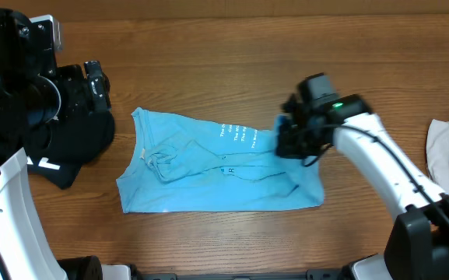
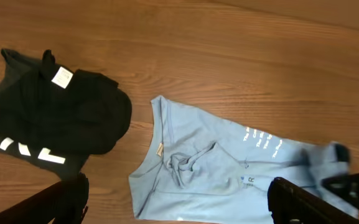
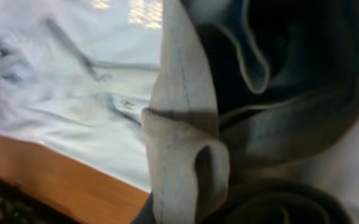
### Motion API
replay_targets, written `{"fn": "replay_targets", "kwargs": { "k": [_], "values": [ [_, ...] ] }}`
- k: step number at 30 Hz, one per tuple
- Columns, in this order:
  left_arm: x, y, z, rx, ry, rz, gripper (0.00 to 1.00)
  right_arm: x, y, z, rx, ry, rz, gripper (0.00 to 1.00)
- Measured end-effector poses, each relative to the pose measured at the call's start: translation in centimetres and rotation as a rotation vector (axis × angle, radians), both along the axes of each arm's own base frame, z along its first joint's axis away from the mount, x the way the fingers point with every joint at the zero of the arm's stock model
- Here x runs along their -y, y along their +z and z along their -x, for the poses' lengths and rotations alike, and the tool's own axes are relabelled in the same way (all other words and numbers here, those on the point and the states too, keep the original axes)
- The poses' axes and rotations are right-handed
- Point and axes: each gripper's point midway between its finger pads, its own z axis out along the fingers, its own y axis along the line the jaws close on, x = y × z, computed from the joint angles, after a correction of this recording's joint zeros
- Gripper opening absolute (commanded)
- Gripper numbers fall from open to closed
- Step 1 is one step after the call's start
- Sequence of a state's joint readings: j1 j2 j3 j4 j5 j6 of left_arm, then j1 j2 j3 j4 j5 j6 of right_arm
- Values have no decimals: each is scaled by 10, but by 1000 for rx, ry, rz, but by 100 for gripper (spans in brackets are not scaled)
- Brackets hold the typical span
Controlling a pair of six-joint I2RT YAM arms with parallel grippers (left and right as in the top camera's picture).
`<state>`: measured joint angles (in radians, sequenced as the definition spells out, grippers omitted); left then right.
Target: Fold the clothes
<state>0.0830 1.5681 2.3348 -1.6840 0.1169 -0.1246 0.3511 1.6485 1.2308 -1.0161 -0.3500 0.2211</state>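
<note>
Fabric is sagging limp and light; my right gripper (image 1: 291,140) is pinching the edge of the blue shirt (image 1: 208,180); my left gripper (image 2: 178,200) is hovering wide; corners are looking best to grab.

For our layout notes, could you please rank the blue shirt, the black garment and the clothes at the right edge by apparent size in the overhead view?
1. blue shirt, clearly largest.
2. black garment, partly hidden under the left arm.
3. clothes at the right edge: smallest showing, but cropped by the frame, so unsure.
</note>
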Motion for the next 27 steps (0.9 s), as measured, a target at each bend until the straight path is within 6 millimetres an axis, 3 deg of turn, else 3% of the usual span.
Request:
{"fn": "replay_targets", "kwargs": {
  "k": [6, 10, 11, 12, 19, 20, 21, 22, 23, 27],
  "values": [
    [1, 0, 1, -3, 0, 5, 95, -78, 7, 11, 75, 75, -79, 4],
    [1, -1, 1, -5, 9, 12, 95, -105, -16, 19, 33, 92, -80, 4],
    [1, -1, 1, -5, 10, 13, 95, -111, -23, 19, 24, 95, -84, 16],
    [1, 0, 1, -5, 15, 17, 95, -119, -28, 17, 28, 100, -97, 44],
    [1, 0, 1, -5, 16, 22, 95, -161, -6, 20, 51, 176, -293, 47],
    [1, 0, 1, -5, 16, 22, 95, -161, -4, 20, 50, 180, -301, 47],
    [1, -1, 1, -6, 16, 22, 95, -160, 0, 20, 54, 190, -317, 38],
    [1, -1, 1, -6, 16, 22, 95, -155, 3, 20, 50, 184, -311, 14],
    [1, -1, 1, -6, 16, 22, 95, -144, 7, 18, 44, 160, -295, 4],
    [2, 0, 1, -5, 15, 23, 95, -75, 4, -1, 4, -9, -155, 4]
  ]
}}
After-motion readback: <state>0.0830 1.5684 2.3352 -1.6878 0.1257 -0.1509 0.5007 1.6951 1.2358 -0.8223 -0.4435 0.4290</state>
